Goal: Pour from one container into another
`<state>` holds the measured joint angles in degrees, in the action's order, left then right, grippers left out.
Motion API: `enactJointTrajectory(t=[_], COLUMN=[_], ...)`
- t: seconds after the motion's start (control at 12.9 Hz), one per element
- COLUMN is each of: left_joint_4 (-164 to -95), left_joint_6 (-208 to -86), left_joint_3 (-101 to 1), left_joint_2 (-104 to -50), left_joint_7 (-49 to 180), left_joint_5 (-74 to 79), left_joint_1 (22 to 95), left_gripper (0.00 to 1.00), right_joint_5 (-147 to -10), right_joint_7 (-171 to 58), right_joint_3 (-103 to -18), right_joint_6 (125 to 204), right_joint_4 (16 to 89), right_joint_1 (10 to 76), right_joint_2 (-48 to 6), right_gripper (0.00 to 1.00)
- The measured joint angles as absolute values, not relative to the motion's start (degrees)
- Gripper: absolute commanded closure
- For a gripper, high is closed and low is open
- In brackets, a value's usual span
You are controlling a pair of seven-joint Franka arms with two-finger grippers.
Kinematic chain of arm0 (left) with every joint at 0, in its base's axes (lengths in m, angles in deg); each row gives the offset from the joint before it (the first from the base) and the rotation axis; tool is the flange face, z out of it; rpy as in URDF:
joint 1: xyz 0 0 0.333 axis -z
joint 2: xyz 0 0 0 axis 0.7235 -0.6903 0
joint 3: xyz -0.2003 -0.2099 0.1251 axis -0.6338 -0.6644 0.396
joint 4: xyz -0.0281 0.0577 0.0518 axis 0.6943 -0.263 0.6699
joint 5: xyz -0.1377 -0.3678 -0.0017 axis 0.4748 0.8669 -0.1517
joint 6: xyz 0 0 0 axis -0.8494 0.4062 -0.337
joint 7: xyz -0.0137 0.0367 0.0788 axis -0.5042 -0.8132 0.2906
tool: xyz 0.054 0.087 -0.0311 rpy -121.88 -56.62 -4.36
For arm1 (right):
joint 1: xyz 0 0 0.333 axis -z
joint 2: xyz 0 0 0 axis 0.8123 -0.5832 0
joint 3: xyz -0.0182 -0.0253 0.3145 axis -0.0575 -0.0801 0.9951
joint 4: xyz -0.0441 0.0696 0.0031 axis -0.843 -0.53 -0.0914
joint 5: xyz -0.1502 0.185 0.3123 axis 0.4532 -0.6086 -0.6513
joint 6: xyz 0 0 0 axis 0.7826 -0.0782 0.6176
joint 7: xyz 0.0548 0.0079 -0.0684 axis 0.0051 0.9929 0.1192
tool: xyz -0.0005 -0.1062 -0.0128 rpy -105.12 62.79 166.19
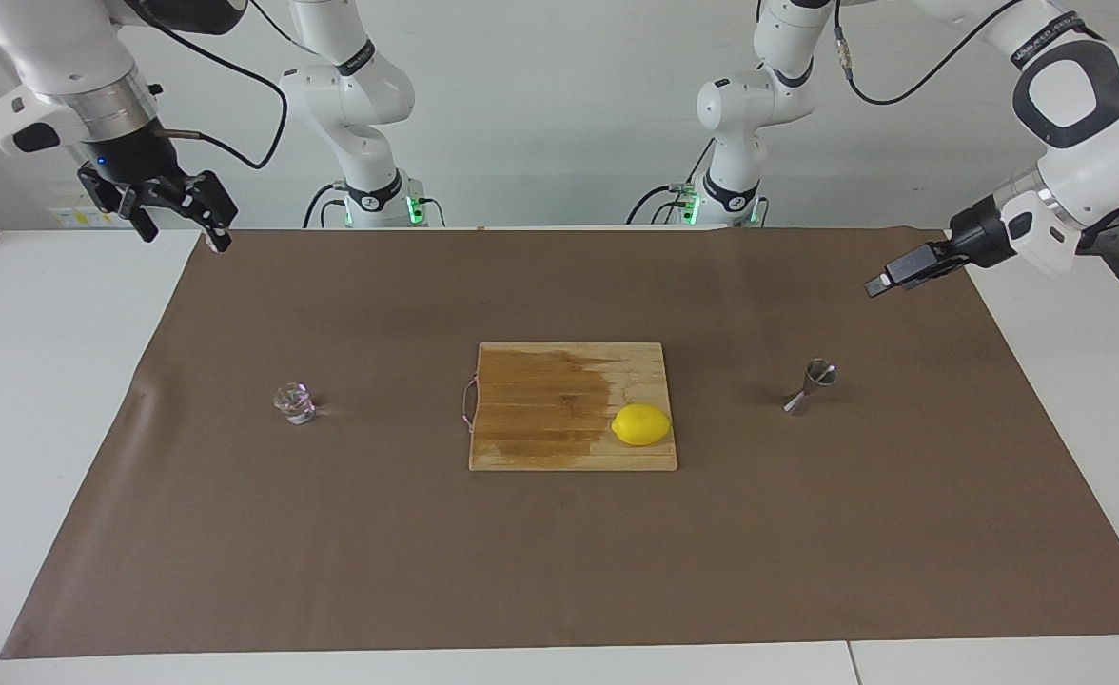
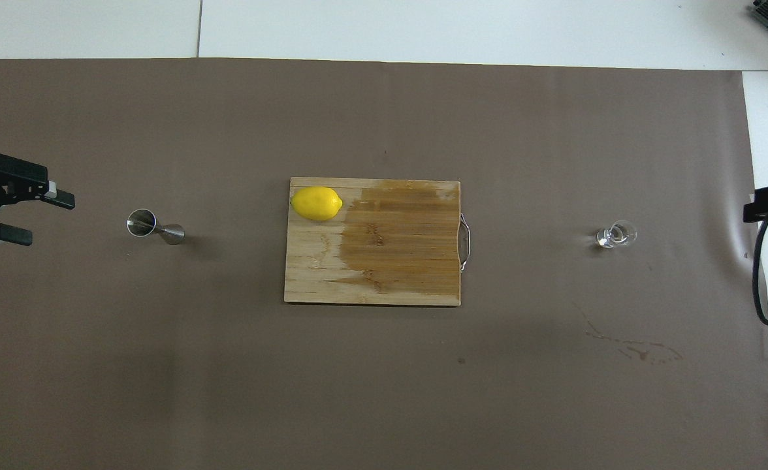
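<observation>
Brown mat point(image 1: 331, 533) over a white table point(image 1: 36, 400). The cutting board point(image 1: 540, 447) is light wood with a big darker brown patch across most of it, and there's a bright yellow lemon point(image 1: 641, 424) on it. Shiny silver jigger point(image 1: 812, 386), clear see-through glass cup point(image 1: 294, 402). Arms are white with black grippers.

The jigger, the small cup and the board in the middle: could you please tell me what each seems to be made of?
The jigger looks like polished metal: silver and reflective. The cup appears to be clear glass, or possibly clear plastic: the brown mat shows through it. The cutting board looks like unfinished wood or bamboo, in jointed strips with visible grain, partly darkened as if wet.
</observation>
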<state>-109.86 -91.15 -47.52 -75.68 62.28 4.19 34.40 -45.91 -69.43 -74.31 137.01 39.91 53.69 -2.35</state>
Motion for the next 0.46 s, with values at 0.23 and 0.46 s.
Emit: enactJointTrajectory(t=[0.23, 0.46], left_joint_4=[-109.81, -110.13], left_joint_6=[-89.02, -88.18], left_joint_3=[-47.56, -47.75], left_joint_2=[-77.77, -78.3], left_joint_7=[73.59, 84.63], left_joint_5=[11.69, 16.31], left_joint_1=[32.01, 31.78], left_gripper=[0.0, 0.0], right_joint_5=[-45.91, -45.91], right_joint_7=[-69.43, -69.43], right_joint_3=[-74.31, -74.3], right_joint_6=[137.01, 137.01], right_joint_4=[39.91, 39.91], right_joint_1=[53.69, 53.69], right_joint_2=[-2.35, -2.35], right_gripper=[0.0, 0.0])
